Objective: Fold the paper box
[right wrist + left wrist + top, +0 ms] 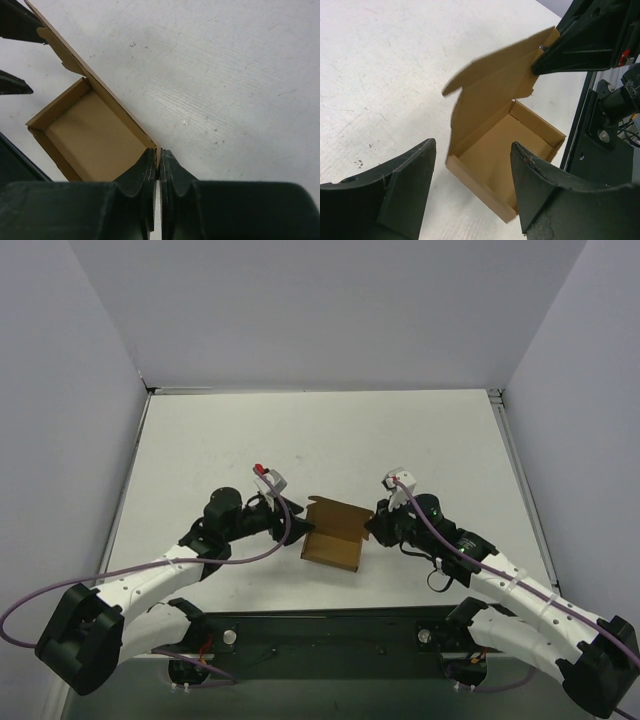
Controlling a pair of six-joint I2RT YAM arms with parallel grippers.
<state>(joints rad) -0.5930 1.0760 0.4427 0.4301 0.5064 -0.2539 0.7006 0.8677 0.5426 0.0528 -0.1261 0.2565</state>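
Where the paper box is held above the white desk between both arms, lid raised, the right jaws are clamped on the lid's corner, and the left jaws gape wide, the box just ahead of them.

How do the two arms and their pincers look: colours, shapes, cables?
Both arms, the left arm and the right arm, have white links with black joints and black bases. A purple cable runs along each. The left pincer and right pincer have matte black, wedge-shaped fingers. A white wrist mount on the left carries a small red part.
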